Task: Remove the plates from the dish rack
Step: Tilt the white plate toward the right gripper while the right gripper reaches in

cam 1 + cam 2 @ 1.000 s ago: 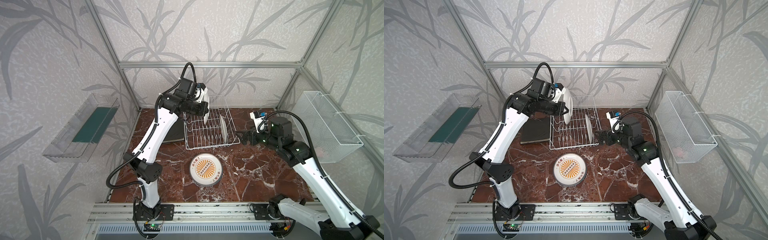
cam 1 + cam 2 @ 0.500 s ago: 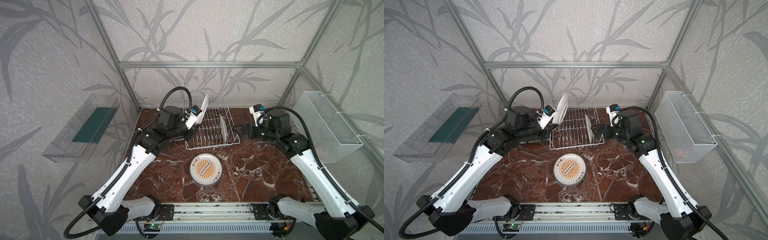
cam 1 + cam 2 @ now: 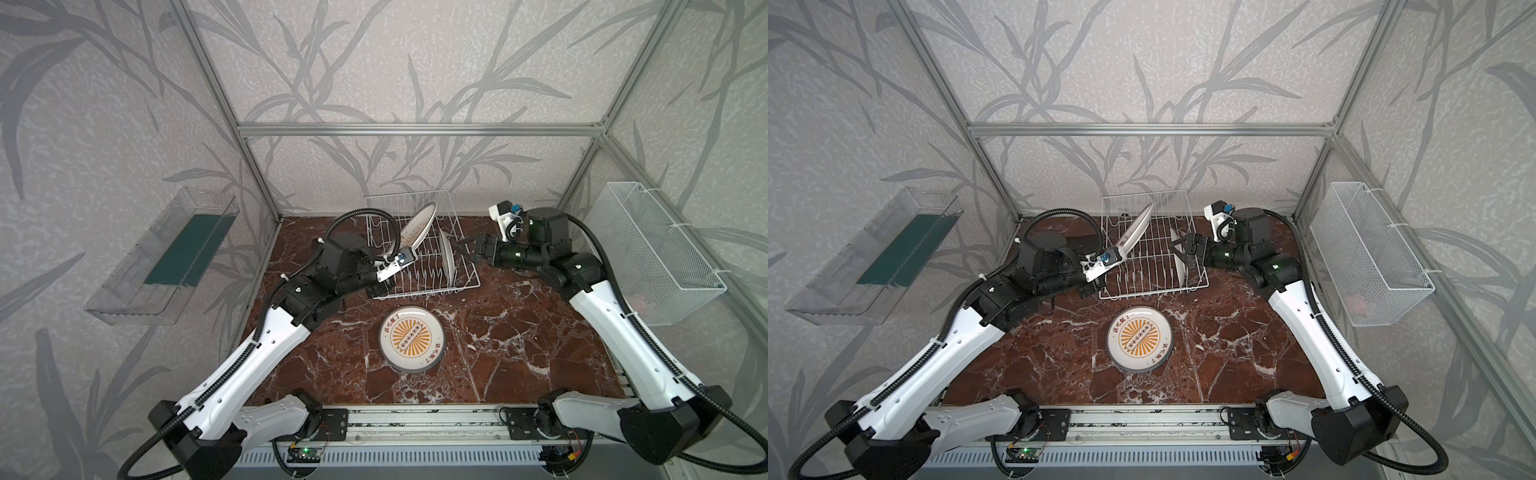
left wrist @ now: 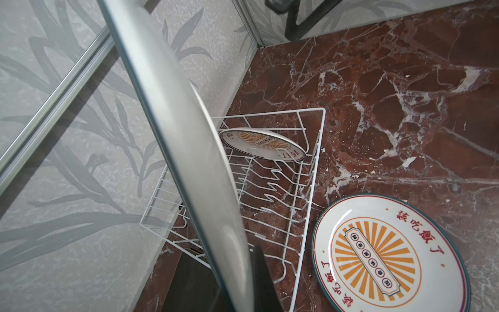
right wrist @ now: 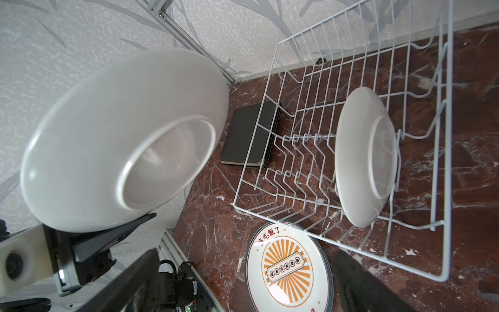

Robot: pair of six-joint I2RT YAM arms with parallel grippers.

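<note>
My left gripper [image 3: 388, 282] is shut on the rim of a round white plate [image 3: 417, 226], held tilted above the left part of the dish rack [image 3: 465, 286]; its pale back fills the left wrist view [image 4: 189, 162]. One round plate [image 3: 446, 257] stands on edge in the rack's right side, white back [image 5: 364, 156] toward my right gripper [image 3: 467, 249]. That gripper is open just outside the rack's right rim, close to the plate. A stack of sunburst plates [image 3: 411, 338] lies on the table in front of the rack. Black square plates [image 5: 251, 135] are stacked left of the rack.
A clear plastic tray [image 3: 166, 266] with a green insert hangs on the left wall. A white mesh basket [image 3: 652, 253] hangs on the right wall. Aluminium frame posts stand at the back corners. The table is dark red marble [image 3: 519, 332].
The left arm has moved its gripper a short way across and slightly down, still holding the plate over the rack's left side. The right gripper has moved closer to the plate in the rack.
</note>
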